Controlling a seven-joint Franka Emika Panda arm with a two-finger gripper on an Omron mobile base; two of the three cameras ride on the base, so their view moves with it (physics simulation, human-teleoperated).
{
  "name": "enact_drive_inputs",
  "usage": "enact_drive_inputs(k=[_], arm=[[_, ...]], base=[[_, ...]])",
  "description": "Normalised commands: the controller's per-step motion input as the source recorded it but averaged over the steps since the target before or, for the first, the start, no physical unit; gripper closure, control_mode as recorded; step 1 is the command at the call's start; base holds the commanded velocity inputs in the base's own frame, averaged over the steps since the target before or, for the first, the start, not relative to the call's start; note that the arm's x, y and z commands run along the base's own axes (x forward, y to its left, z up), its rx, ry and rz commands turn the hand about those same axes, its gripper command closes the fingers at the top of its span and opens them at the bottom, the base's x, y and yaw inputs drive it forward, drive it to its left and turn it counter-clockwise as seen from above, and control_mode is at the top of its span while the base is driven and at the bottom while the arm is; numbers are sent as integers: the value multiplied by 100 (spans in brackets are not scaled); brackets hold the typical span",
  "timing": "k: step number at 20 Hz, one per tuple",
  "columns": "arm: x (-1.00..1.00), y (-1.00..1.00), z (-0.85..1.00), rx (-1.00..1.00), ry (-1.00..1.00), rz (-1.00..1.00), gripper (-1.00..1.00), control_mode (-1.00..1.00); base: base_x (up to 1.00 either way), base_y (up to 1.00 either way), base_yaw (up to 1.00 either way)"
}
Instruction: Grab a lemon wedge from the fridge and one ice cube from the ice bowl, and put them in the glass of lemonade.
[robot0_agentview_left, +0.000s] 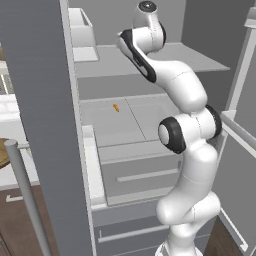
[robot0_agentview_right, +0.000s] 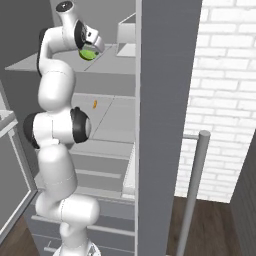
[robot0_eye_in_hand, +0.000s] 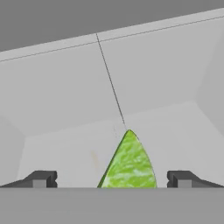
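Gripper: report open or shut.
Open: the gripper has its fingertips set wide either side of the lemon wedge, not touching it.

We find no text, label, brand, number or sign that we can read on anything in these views.

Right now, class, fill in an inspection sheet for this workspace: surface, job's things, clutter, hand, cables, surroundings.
Surface: grey upper fridge shelf, wedge resting on it.
Job's things: fridge standing open; green-yellow lemon wedge between the jaws, not gripped.
Clutter: small orange bit on the lower shelf.
Hand: open, straddling the wedge.
Cables: nothing seen.
Surroundings: white brick wall, brown floor.
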Motion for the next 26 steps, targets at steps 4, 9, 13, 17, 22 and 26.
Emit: enact_drive_inputs(k=[4, 9, 13, 17, 22, 26], arm=[[-2, 0, 0, 0, 0, 0, -100, -100], [0, 0, -17, 0, 0, 0, -100, -100], [0, 0, -50, 0, 0, 0, -100, -100], [-9, -13, -62, 0, 0, 0, -100, -100], [-18, -32, -58, 0, -3, 0, -100, -100], [-13, -9, -16, 0, 0, 0, -100, -100]], base=[[0, 0, 0], [0, 0, 0], [0, 0, 0], [0, 0, 0], [0, 0, 0], [0, 0, 0]])
